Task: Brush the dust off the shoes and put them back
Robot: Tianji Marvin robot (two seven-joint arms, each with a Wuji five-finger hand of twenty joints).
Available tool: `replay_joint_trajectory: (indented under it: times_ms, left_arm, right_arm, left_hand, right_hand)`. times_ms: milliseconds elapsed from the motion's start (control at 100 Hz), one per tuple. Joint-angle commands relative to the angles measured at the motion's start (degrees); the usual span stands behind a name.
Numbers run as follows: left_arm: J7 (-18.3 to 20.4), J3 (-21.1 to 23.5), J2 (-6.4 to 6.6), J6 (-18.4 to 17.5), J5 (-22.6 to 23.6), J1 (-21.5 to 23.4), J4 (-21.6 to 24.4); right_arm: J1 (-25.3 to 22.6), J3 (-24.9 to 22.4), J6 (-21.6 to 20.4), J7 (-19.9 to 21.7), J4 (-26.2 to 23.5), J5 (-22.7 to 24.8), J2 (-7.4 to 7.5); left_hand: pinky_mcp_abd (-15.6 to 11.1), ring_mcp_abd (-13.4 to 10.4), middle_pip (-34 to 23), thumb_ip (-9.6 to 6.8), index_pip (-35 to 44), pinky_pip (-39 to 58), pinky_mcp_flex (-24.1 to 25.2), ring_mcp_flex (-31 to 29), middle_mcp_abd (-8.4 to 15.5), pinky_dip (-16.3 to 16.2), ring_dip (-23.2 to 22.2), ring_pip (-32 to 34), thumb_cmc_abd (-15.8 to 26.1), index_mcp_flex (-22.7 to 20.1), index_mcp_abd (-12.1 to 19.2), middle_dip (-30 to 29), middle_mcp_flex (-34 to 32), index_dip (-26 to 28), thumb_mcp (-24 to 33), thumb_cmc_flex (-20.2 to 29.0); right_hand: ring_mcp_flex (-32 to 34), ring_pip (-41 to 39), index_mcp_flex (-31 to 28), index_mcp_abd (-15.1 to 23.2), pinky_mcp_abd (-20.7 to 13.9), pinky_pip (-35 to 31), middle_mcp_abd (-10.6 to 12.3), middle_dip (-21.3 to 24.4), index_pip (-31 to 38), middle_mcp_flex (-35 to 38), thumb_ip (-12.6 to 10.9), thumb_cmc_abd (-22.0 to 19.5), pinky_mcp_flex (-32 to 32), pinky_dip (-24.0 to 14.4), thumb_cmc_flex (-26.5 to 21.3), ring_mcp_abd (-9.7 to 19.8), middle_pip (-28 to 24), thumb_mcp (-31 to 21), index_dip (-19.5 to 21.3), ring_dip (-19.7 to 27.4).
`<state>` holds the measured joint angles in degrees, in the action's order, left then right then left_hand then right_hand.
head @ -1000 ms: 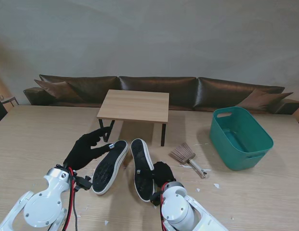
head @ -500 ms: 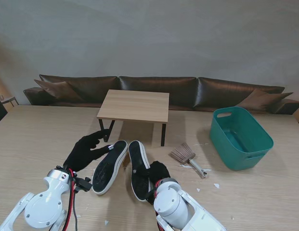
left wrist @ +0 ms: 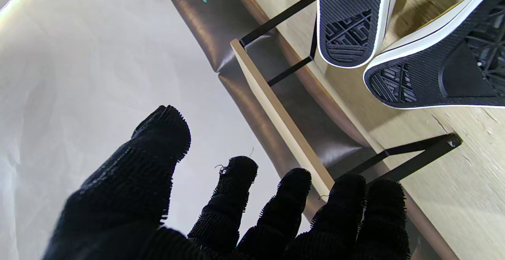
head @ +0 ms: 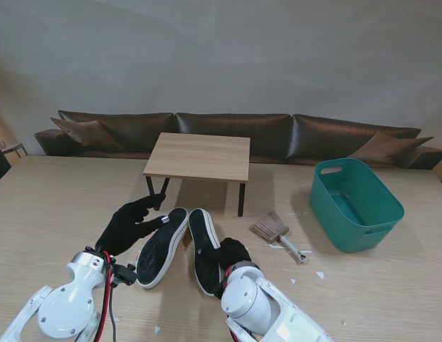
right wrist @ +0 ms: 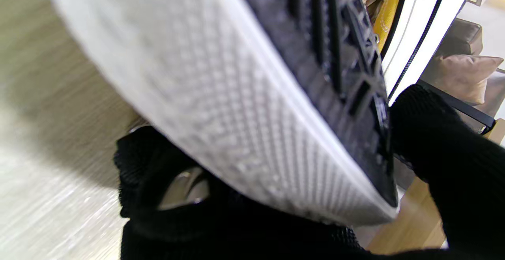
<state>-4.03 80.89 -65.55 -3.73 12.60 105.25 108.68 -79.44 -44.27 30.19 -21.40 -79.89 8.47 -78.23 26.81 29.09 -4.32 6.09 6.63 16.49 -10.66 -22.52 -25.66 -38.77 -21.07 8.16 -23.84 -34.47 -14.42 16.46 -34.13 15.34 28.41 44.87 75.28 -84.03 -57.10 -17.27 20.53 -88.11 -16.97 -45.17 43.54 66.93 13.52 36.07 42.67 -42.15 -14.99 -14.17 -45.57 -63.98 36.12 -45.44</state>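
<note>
Two black shoes with white rims show their soles in the middle of the table. The left shoe (head: 162, 246) rests sole-up beside my left hand (head: 127, 224), which is open, its gloved fingers (left wrist: 236, 197) spread and holding nothing. My right hand (head: 231, 254) is shut on the toe half of the right shoe (head: 203, 246), tilting it onto its edge; its white rim (right wrist: 236, 114) fills the right wrist view. Both soles, the left shoe (left wrist: 434, 70) and the right shoe (left wrist: 351, 19), show in the left wrist view. A hand brush (head: 276, 232) lies to the right of the shoes.
A small wooden bench (head: 199, 155) on black legs stands just beyond the shoes. A teal basket (head: 354, 203) sits at the far right. A brown sofa (head: 235, 134) lines the table's far edge. White scraps (head: 319, 274) dot the table near the brush.
My right hand has tipped the right shoe further onto its edge and drawn it slightly left toward the other shoe. The left hand has hardly moved.
</note>
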Motion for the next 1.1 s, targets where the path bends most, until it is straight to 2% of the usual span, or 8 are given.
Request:
replay_joint_trajectory:
  times_ms: [0, 220, 280, 330, 340, 440, 670, 1090]
  left_arm:
    - [1.14, -0.17, -0.29, 0.14, -0.38, 0.05, 0.24]
    - [1.63, -0.53, -0.22, 0.32, -0.79, -0.34, -0.16]
    - [1.7, -0.55, -0.21, 0.32, -0.81, -0.37, -0.24]
    - [1.74, -0.56, -0.2, 0.3, -0.83, -0.38, -0.3]
    - [1.74, -0.56, -0.2, 0.29, -0.83, -0.39, -0.31]
    - [1.73, -0.56, -0.2, 0.29, -0.79, -0.41, -0.39]
    - [1.72, -0.69, -0.22, 0.29, -0.98, -0.43, -0.56]
    - [1.41, -0.99, -0.34, 0.49, -1.51, -0.28, -0.58]
  right_arm:
    - [-0.89, -0.13, 0.96, 1.17, 0.96, 0.07, 0.38]
    - [-0.88, -0.23, 1.64, 1.63, 1.1, 2.42, 1.0]
    - [-0.88, -0.27, 1.94, 2.09, 0.87, 2.86, 1.26]
    - [-0.84, -0.26, 2.22, 2.45, 0.74, 3.34, 1.46]
    - [-0.82, -0.26, 2.26, 2.51, 0.73, 3.43, 1.49]
    - [-0.77, -0.31, 2.55, 3.36, 0.37, 4.05, 1.94]
    - [-0.02, 0.52, 2.76, 4.87, 0.29, 8.2, 3.13]
    - [1.81, 2.96, 0.31, 2.45, 1.98, 20.3, 4.81]
  left_hand:
    - [-1.45, 0.09, -0.39, -1.9, 0.28, -1.47, -0.81, -0.66, 0.3, -0.9, -0.51, 0.9, 1.55, -0.75, -0.06, 0.62, -1.68, 0.45, -1.17, 0.78]
    - [-1.45, 0.22, -0.55, -1.93, 0.35, -1.52, -0.8, -0.69, 0.32, -1.0, -0.62, 0.95, 1.71, -1.03, -0.32, 1.05, -2.12, 0.67, -1.53, 0.93]
    - [-1.44, 0.13, -0.58, -1.94, 0.36, -1.53, -0.78, -0.7, 0.29, -1.02, -0.64, 0.96, 1.87, -1.07, -0.2, 1.13, -2.2, 0.71, -1.59, 0.96]
    - [-1.41, 0.12, -0.59, -1.95, 0.43, -1.54, -0.78, -0.74, 0.31, -1.04, -0.67, 0.99, 1.84, -1.25, -0.25, 1.2, -2.24, 0.77, -1.65, 1.02]
    - [-1.39, 0.13, -0.59, -1.95, 0.46, -1.53, -0.81, -0.74, 0.28, -1.05, -0.67, 0.99, 1.83, -1.34, -0.25, 1.21, -2.25, 0.78, -1.67, 1.01]
    - [-1.32, 0.15, -0.71, -1.96, 0.51, -1.53, -0.84, -0.77, 0.21, -1.09, -0.71, 1.0, 1.96, -1.49, -0.26, 1.39, -2.56, 0.88, -1.8, 1.0]
    - [-1.37, 0.22, -0.79, -1.99, 0.66, -1.52, -0.9, -0.95, 0.12, -1.17, -0.83, 1.13, 2.33, -1.87, -0.24, 1.73, -2.85, 1.11, -2.13, 1.17]
    - [-1.17, 0.31, -0.93, -2.05, 0.64, -1.47, -1.11, -1.42, -0.06, -1.3, -1.08, 1.39, 3.06, -2.09, -0.23, 2.16, -3.56, 1.31, -2.99, 1.54]
  right_hand:
    - [-0.63, 4.2, 2.18, 4.83, 2.53, 2.22, 3.85, 1.09, -3.38, -1.33, -6.54, -5.35, 3.13, -1.83, -2.15, 1.22, -2.41, -6.92, -0.09, 0.6]
    - [-0.56, 4.07, 6.28, 4.34, 2.16, 1.64, 4.37, 1.77, -8.68, -2.24, -6.79, -4.12, 3.21, -1.84, 0.6, 2.06, -3.11, -4.03, -3.96, 0.87]
    - [-0.57, 3.89, 8.28, 3.52, 2.06, 1.25, 4.48, 2.11, -11.74, -2.42, -6.85, -4.01, 3.45, -1.56, 0.96, 2.14, -3.21, -3.03, -8.93, 0.9]
    - [-0.55, 3.83, 9.95, 2.86, 2.09, 1.15, 4.5, 2.15, -12.63, -2.54, -6.78, -4.06, 3.52, -1.51, 1.37, 2.2, -3.2, -2.64, -10.12, 0.9]
    - [-0.55, 3.69, 10.78, 2.64, 2.01, 0.97, 4.61, 2.23, -11.67, -2.65, -6.85, -3.93, 3.56, -1.19, 1.55, 2.34, -3.26, -2.29, -14.7, 0.91]
    - [-0.54, 3.74, 15.62, 1.48, 2.02, 0.86, 4.58, 2.2, -10.24, -3.77, -6.75, -4.03, 3.23, -1.14, 2.37, 2.27, -3.22, -0.4, -21.62, 0.98]
    - [-0.5, 4.77, 22.15, 0.16, 1.03, 1.09, 5.23, 2.2, -9.26, -6.11, -6.85, -4.59, 1.9, -1.15, 4.19, 2.99, -3.85, 3.49, -23.16, 1.61]
    - [-0.47, 6.68, 22.5, 6.94, -1.15, 2.12, 7.79, 2.31, -6.64, -7.2, -7.22, -3.88, 0.66, -0.61, 3.6, 4.64, -4.28, 4.02, -22.95, 2.65]
